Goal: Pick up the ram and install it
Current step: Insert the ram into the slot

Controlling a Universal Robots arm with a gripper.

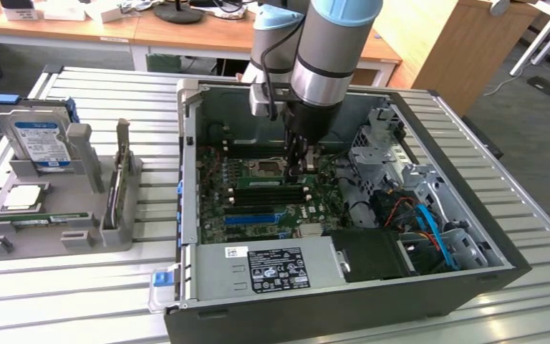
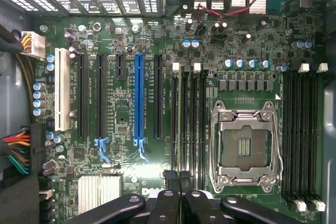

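1 arm, 1 gripper [image 2: 179, 177], 1 open PC case [image 1: 466, 287], 1 grey tray [image 1: 112, 240]. Both sit on a slatted metal table [image 1: 65, 301], with the tray at the exterior view's left of the case.

The tray holds 3 clear items:
- 1 hard drive [image 1: 38, 136], upright in a rear slot
- 1 square processor chip [image 1: 23, 197], flat in its recess
- 1 green stick [image 1: 51, 218], flat along the front groove

1 thin dark piece [image 1: 117, 179] also stands on edge at the tray's case side; can't tell what it is.

The case holds 1 motherboard [image 2: 126, 119], 1 labelled power supply [image 1: 275, 266] and blue and orange cables [image 1: 428, 222].

On the board:
- 8 memory slots in 2 banks of 4
- 1 metal-framed CPU socket [image 2: 244, 145] between the banks
- 1 blue, 1 white and 4 black expansion slots

The gripper is down inside the case over the bank beside the socket. Its fingers are pinched together on the ram [image 2: 181, 124]. The ram shows edge-on as a thin green line, running from between the fingertips along the second slot of that bank.
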